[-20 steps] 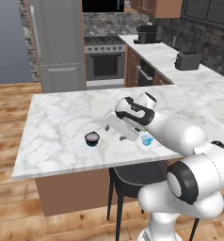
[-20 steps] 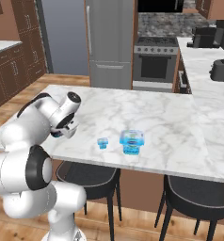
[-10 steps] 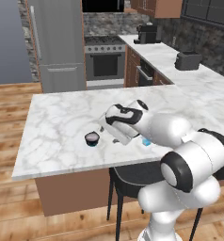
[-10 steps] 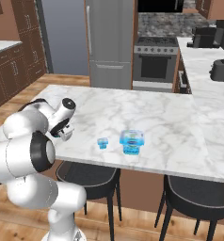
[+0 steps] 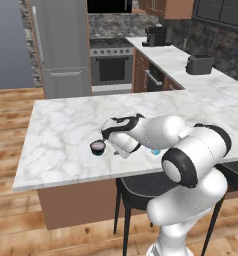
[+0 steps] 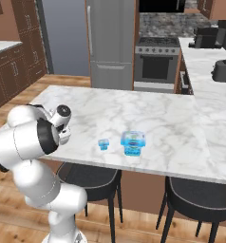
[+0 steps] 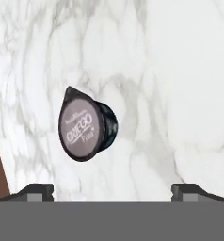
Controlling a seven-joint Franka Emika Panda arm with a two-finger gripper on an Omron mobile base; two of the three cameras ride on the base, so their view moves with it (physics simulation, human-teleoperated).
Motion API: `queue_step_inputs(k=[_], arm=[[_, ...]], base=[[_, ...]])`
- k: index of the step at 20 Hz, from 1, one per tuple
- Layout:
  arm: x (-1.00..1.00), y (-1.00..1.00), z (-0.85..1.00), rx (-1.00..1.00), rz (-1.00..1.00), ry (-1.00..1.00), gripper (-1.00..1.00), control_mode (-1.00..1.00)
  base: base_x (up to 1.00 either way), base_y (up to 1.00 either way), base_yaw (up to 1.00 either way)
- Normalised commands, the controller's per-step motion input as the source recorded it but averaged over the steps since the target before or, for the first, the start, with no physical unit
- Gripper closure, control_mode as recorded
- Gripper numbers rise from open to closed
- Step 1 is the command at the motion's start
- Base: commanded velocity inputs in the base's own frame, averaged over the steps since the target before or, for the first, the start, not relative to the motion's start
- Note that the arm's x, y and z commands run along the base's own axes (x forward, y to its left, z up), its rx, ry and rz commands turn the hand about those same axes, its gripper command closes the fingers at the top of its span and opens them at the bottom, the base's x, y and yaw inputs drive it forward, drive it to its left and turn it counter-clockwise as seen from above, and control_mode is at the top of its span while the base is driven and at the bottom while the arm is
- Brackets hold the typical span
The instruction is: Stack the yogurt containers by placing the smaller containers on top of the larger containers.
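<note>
Marble tabletop (image 5: 61, 130): you are working with all three containers standing apart on it, none stacked.
Dark round cup (image 7: 87, 124): sitting left of centre in the hand view, untouched.
End effector (image 7: 113, 190): hanging spread wide, empty.
Tiny light-blue cup (image 6: 103, 144): sitting just beside the bigger light-blue tub (image 6: 133, 143), centre of the right base view.
Left: both placements, in my judgement.

text: "GREGO" | on: pale lid of dark round cup (image 7: 83, 126) | smaller line: unreadable
</note>
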Motion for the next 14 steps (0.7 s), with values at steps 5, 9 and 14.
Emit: queue_step_inputs(k=[5, 9, 14], arm=[[0.25, 0.01, -0.30, 0.04, -0.13, 0.00, -1.00, -1.00], [0.32, 0.01, -0.28, 0.03, -0.11, 0.00, -1.00, -1.00], [0.37, 0.10, -0.24, 0.00, -0.09, 0.00, -1.00, -1.00]], base=[[0.00, 0.00, 0.00], [0.00, 0.00, 0.00], [0.00, 0.00, 0.00]])
